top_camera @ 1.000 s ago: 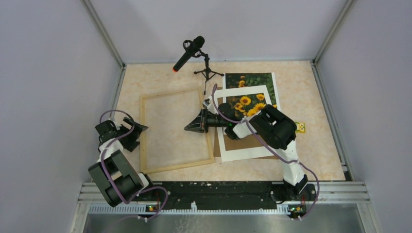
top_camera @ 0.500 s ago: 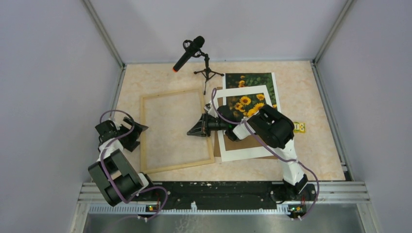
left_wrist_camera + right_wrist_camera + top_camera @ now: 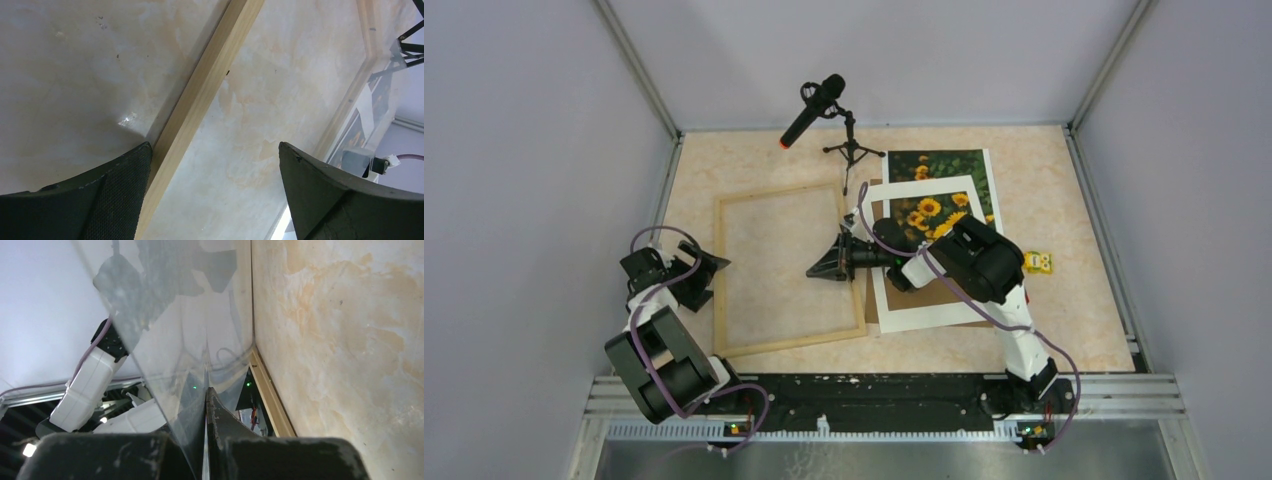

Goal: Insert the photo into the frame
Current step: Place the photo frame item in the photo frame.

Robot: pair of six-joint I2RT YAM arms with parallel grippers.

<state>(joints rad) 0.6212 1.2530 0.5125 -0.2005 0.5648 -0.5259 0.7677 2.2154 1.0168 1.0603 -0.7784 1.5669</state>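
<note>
The frame [image 3: 720, 280], thin light wood, lies flat at left centre of the table. The sunflower photo [image 3: 946, 163] lies at the back right, mostly under a white mat [image 3: 919, 312] whose window shows sunflowers. My right gripper [image 3: 815, 267] reaches left over the frame's right rail. In the right wrist view it [image 3: 206, 396] is shut on the edge of a clear sheet [image 3: 170, 330] held tilted above the frame's rail [image 3: 272, 400]. My left gripper [image 3: 705, 276] is open at the frame's left rail. In the left wrist view its fingers [image 3: 120, 192] straddle that rail [image 3: 200, 100] with the left finger against it.
A microphone [image 3: 816, 107] on a small tripod [image 3: 852, 150] stands at the back, just beyond the frame's far right corner. A brown board [image 3: 871, 310] sticks out under the mat. A small yellow object [image 3: 1036, 262] lies right of the mat. Walls enclose the table.
The right arm's wrist and elbow housing have shifted slightly left, its gripper staying over the frame's right rail. The left arm has not moved.
</note>
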